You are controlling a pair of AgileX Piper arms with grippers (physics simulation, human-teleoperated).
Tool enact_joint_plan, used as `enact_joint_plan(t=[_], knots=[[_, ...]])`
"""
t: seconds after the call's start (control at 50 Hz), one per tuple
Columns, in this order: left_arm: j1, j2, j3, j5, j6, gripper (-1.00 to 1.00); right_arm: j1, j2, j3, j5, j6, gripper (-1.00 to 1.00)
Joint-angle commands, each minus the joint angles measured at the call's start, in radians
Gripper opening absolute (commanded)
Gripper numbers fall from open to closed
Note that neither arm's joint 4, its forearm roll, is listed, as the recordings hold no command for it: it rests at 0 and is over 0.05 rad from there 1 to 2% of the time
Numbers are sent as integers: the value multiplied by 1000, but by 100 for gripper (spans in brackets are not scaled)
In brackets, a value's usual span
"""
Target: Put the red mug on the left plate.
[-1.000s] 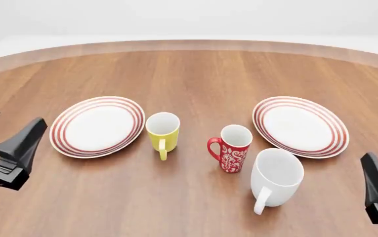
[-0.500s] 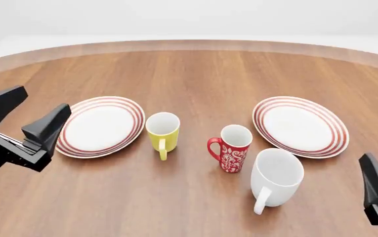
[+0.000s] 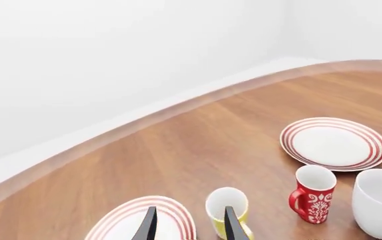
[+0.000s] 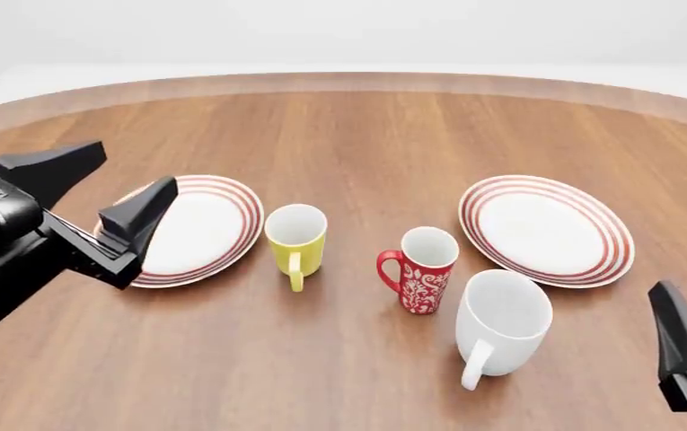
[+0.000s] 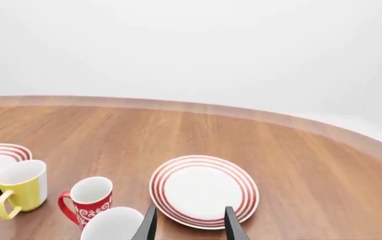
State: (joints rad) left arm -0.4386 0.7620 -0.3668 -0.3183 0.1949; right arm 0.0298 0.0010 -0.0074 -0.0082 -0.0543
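The wooden table (image 4: 356,135) carries the left plate (image 4: 206,224), partly hidden by the left gripper (image 4: 101,190), jaws spread wide and empty. The right plate (image 4: 546,229) sits well apart. The white mug (image 4: 501,325), yellow mug (image 4: 296,236) and red mug (image 4: 422,269) stand upright between the plates. The right gripper (image 5: 187,220) seems open.

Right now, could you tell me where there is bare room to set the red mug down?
The left plate is bare, bordered by the yellow mug. The red mug is crowded by the white mug.
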Motion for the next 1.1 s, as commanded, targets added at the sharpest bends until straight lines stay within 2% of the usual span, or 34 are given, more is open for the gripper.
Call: enact_joint_plan(t=[0.02,0.72,1.1], knots=[[-55,76,-31,-28,15,100,3,1,2,3,-1,100],[-159,308,-123,-88,71,100,5,4,7,5,-8,100],[-230,408,-142,-113,90,100,12,0,7,14,-16,100]])
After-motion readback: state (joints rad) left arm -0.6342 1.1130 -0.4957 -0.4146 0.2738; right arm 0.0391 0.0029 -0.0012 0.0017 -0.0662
